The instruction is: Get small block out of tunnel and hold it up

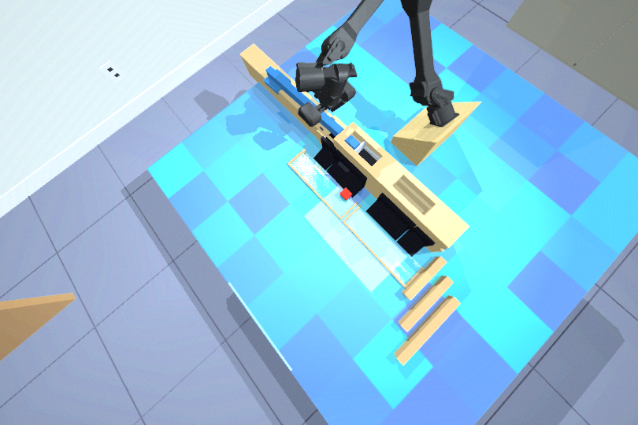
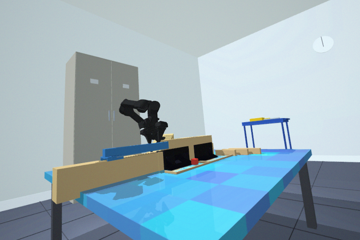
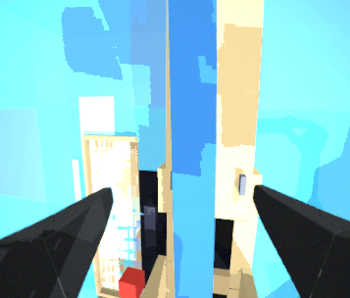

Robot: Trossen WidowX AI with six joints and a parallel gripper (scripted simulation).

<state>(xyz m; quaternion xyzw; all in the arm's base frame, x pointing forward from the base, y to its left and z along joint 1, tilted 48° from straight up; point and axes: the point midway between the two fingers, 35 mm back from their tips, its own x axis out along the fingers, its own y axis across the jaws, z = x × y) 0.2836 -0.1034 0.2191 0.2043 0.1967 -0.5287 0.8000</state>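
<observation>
Table [image 1: 515, 168] [image 2: 218, 185] [image 3: 16, 74] with blue squares came first, shiny and bright. A long wood rail [image 1: 252, 62] [image 2: 116, 170] [image 3: 241, 83] ran from its near end toward the wood tunnel [image 1: 383, 168] [image 2: 191, 141] [image 3: 241, 208]. A long blue bar [image 1: 332, 125] [image 2: 136, 149] [image 3: 192, 98] lay along the rail and pointed to the tunnel. The black gripper [image 1: 321, 109] [image 2: 154, 142] [image 3: 183, 193] was over the bar, pointing down. Its two fingers were spread wide, one on each side of the blue bar, with a gap on both sides in the wrist view. It was not pinching anything.

The small red block [image 1: 346, 194] [image 2: 194, 161] [image 3: 131, 282] was out of the tunnel. It sat low in the flat tray [image 1: 314, 190] [image 2: 175, 172] [image 3: 110, 138] that ran beside the tunnel, by the black openings. It was not held up. In the top view, a bit of blue and a thin white piece [image 1: 359, 146] showed in one hole in the tunnel's roof.

Three wood sticks [image 1: 426, 303] [image 2: 253, 151] lay side by side past the tunnel's far end. The arm stood on a slanted wood block [image 1: 417, 144] behind the tunnel. Farther back stood a tall gray cupboard [image 2: 93, 115]. A little blue table [image 2: 267, 121] held a yellow thing [image 2: 256, 119], and a round clock [image 2: 322, 44] hung on the wall.
</observation>
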